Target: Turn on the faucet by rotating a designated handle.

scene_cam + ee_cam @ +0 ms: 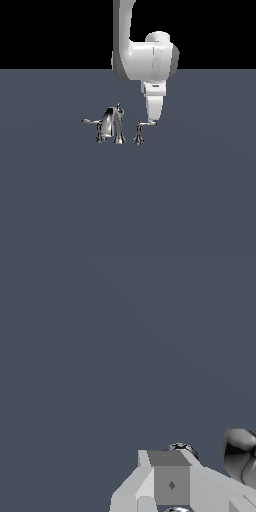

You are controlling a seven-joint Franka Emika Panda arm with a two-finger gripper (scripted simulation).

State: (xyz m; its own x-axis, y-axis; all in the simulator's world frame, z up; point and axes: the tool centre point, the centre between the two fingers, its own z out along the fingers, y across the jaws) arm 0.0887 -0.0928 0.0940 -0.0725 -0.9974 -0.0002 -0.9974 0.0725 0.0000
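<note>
Chrome parts make up the faucet (111, 125), which stands on the grey floor (190, 200). In the exterior view, the pincer (152, 122) hangs tip-down from the white arm (145, 55); the handle (142, 127) sits at its tip, lever end meeting it, pedestal just below. The spout (108, 123) stands near, on the handle's far side from the pincer. In the wrist view, a grey finger (170, 481) fills the foreground, chrome (181, 448) showing just behind it and a second chrome part (240, 458) beside. Pincer state: cannot tell.
</note>
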